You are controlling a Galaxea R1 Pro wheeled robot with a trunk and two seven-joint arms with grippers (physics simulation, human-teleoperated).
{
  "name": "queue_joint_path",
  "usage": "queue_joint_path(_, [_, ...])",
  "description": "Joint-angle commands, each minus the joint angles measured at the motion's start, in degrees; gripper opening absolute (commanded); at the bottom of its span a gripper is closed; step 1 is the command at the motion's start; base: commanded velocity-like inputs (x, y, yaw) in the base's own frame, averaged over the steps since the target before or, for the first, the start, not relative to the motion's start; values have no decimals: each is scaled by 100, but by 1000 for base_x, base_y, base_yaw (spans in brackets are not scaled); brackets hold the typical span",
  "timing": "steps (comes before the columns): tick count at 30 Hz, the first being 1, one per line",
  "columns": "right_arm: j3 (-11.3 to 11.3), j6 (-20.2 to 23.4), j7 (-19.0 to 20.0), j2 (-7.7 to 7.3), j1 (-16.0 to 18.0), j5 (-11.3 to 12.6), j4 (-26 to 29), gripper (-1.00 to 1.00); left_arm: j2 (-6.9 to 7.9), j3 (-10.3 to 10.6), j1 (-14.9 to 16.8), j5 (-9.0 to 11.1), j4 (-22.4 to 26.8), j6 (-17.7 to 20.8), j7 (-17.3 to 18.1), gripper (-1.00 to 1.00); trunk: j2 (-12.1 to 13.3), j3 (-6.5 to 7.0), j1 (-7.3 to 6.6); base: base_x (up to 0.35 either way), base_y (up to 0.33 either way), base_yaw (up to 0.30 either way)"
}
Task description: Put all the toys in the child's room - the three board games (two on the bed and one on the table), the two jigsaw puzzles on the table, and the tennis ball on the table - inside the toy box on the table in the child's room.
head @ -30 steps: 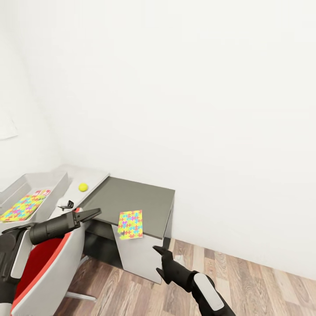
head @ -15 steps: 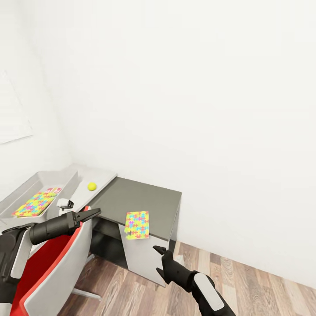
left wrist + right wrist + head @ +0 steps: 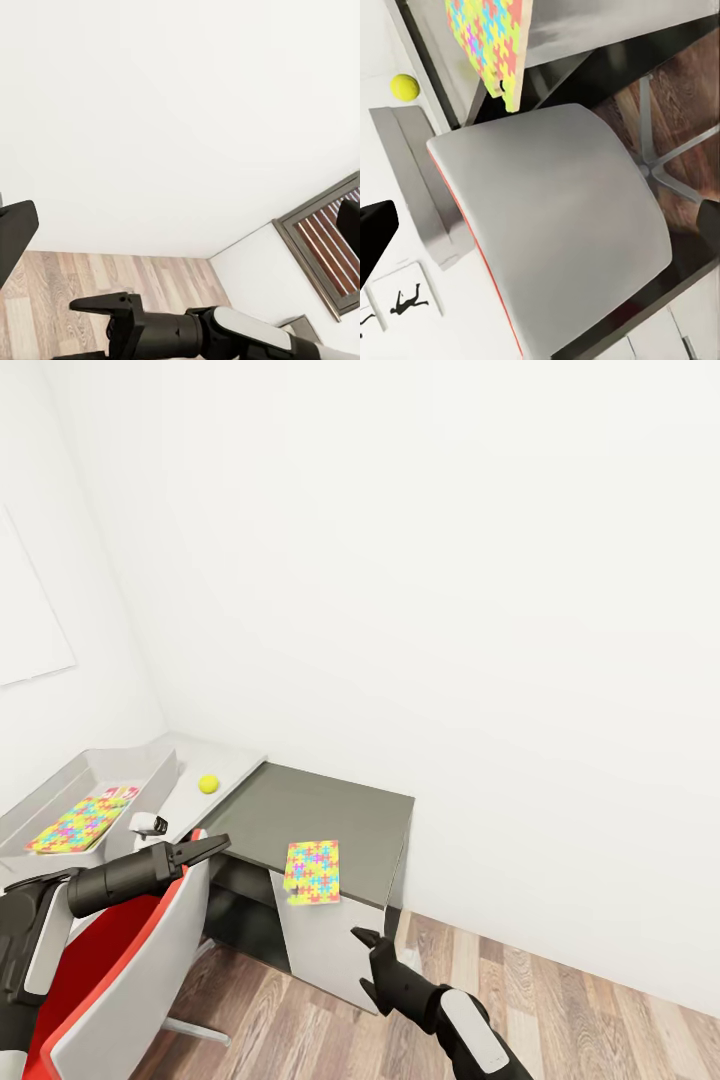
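Observation:
One jigsaw puzzle (image 3: 313,872) lies on the dark grey cabinet (image 3: 310,815), hanging over its front edge; it is also in the right wrist view (image 3: 491,41). The tennis ball (image 3: 208,784) (image 3: 405,87) rests on the pale table top (image 3: 225,765). The toy box (image 3: 95,770) at far left holds another jigsaw puzzle (image 3: 75,823) and a sliver of a red-and-white board game (image 3: 122,792). My left gripper (image 3: 205,850) hovers open and empty above the chair. My right gripper (image 3: 365,960) (image 3: 82,330) is open and empty, low in front of the cabinet.
A red chair with a grey shell (image 3: 110,950) (image 3: 555,225) stands tucked against the table under my left arm. A small white gadget (image 3: 148,824) sits near the table edge. Wood plank floor (image 3: 560,1000) spreads right of the cabinet, with white walls behind.
The whole view has shifted, so the camera moved; table, puzzle and ball sit further right in the picture. My right gripper has dropped slightly. The toys have not moved.

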State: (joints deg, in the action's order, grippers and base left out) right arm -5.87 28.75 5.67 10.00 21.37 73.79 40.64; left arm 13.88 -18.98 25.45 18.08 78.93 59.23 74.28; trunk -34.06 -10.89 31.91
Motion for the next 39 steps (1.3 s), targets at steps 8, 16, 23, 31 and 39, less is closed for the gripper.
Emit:
queue_joint_path(8, [-28,-88,246,0,7,-2,-70,100,2,-1,4,13,0,44,8,100,-169,-81,90,0,0,0])
queue_joint_path(16, [-29,-102,800,0,42,-13,-49,100,1,-1,4,14,0,45,8,100,-329,-153,178,0,0,0])
queue_joint_path(23, [-21,-116,1010,0,78,-44,-19,100,1,-1,4,15,0,45,8,100,-570,-261,309,0,0,0])
queue_joint_path(31, [-21,-686,1029,0,249,-51,-61,100,2,-1,4,12,0,42,8,100,-891,-404,485,0,0,0])
queue_joint_path(39, [-9,-1253,1024,-39,287,-34,-228,100,1,-1,4,16,0,44,8,100,-1172,-530,639,0,0,0])
